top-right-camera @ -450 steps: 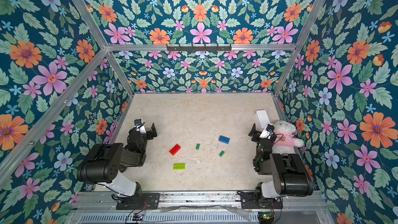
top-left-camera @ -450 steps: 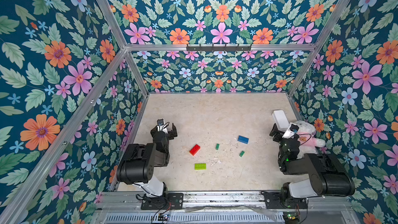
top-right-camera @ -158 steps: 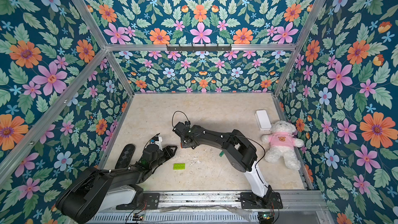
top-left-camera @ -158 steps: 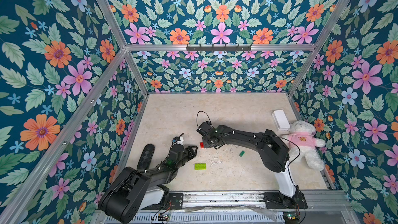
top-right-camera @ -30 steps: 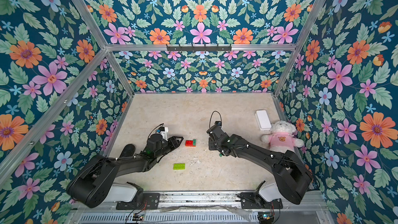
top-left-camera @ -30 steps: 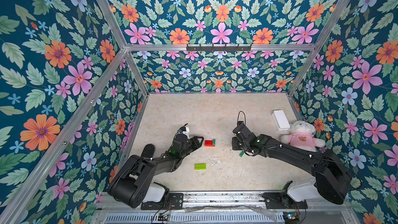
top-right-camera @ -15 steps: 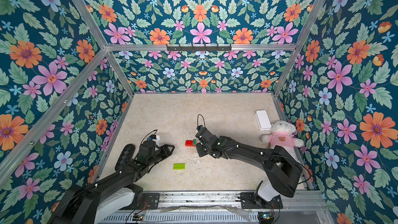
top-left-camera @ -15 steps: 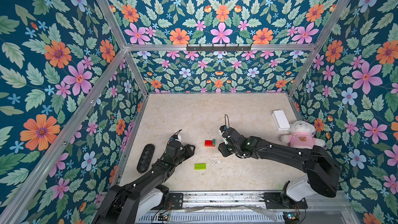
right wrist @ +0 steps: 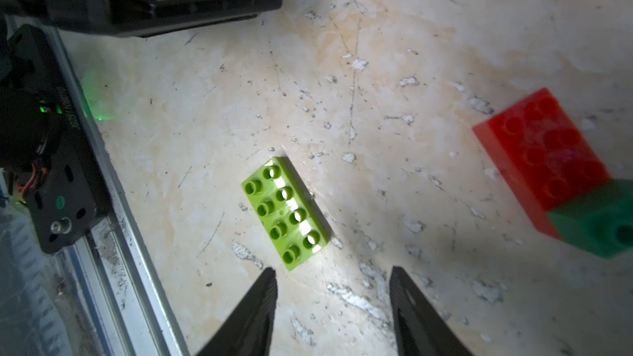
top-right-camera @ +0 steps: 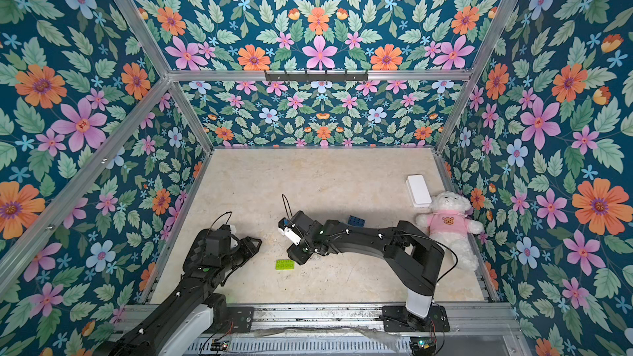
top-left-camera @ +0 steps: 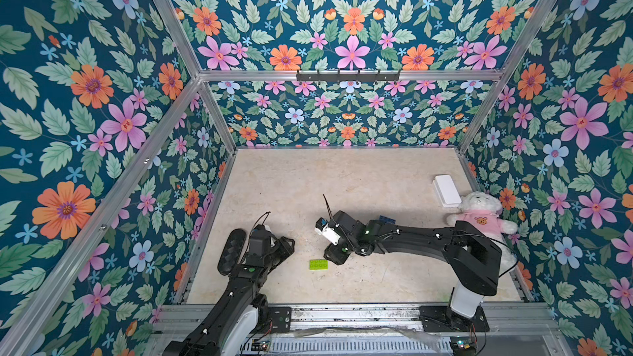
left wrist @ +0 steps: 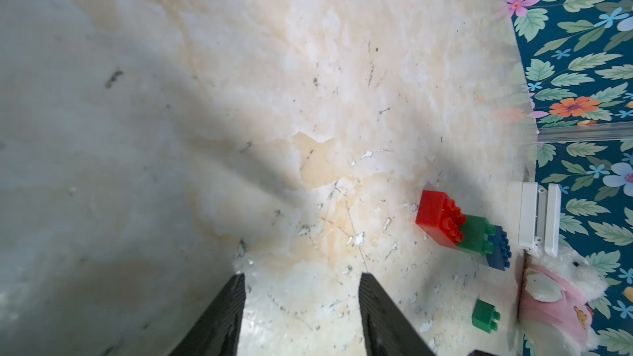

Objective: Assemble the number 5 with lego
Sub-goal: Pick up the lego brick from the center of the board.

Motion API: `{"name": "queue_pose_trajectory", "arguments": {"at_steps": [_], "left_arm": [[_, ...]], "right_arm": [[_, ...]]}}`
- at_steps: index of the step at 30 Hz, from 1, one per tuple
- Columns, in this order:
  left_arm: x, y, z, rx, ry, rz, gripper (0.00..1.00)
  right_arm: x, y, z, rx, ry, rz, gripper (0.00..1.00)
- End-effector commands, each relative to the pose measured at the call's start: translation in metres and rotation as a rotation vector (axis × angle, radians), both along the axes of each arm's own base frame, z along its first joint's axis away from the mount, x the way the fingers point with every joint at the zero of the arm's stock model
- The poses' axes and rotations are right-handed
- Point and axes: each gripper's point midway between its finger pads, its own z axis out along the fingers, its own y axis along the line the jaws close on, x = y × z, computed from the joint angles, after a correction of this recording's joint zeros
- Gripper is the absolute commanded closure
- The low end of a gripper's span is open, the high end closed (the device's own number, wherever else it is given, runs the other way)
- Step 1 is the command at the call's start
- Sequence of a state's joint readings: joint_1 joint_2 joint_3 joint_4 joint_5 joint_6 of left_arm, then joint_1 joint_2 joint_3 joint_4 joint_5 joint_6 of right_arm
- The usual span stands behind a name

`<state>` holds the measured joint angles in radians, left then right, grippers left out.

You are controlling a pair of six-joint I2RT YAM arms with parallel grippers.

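Since half a second ago the right gripper (top-left-camera: 333, 257) has swung off the joined red-and-green pair and come down just beside the lime-green brick (top-left-camera: 318, 264); its jaws stand apart with nothing between them; in the right wrist view the lime-green brick (right wrist: 286, 214) lies flat on the surface (top-left-camera: 342, 172), studs up, just ahead of the fingertips and untouched. Meanwhile the left gripper (top-left-camera: 286, 244) has drawn back a little; it sits low, near the lime-green brick on the opposite side, jaws apart and empty. Beyond the lime-green brick, away from the arm bases, lies the red brick (right wrist: 544, 159) with a dark-green brick (right wrist: 596, 224) joined to its end; both top views hide this pair under the right wrist. Farther still from the lime-green brick, past the right arm, sits the blue brick (top-left-camera: 387, 219); whether it touches the pair I cannot tell. A second dark-green brick (left wrist: 485, 315) lies loose, well apart from the lime-green brick; the white box (top-left-camera: 446, 190) and teddy bear (top-left-camera: 479, 214) lie farthest from it.
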<state>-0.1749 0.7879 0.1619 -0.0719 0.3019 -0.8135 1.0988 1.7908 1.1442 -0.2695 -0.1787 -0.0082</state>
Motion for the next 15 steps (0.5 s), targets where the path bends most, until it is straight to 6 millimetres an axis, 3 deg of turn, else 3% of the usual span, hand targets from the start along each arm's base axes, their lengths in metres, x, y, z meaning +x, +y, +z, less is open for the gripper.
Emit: {"name": "queue_pose_trajectory", "arguments": {"at_steps": [1,8,15], "left_arm": [[-0.003,-0.002,-0.002,-0.012,0.013,-0.017,0.43],[-0.002,-0.001,-0.002,-0.020,0.013,-0.020,0.43],[-0.002,0.001,-0.004,-0.027,0.016,-0.017,0.44]], "right_arm": [[-0.011,0.008,0.000,0.004,-0.023,0.126,0.44],[-0.025,0.018,0.000,0.022,-0.058,0.239,0.44],[-0.031,0.024,-0.017,-0.037,-0.084,0.300,0.43]]}}
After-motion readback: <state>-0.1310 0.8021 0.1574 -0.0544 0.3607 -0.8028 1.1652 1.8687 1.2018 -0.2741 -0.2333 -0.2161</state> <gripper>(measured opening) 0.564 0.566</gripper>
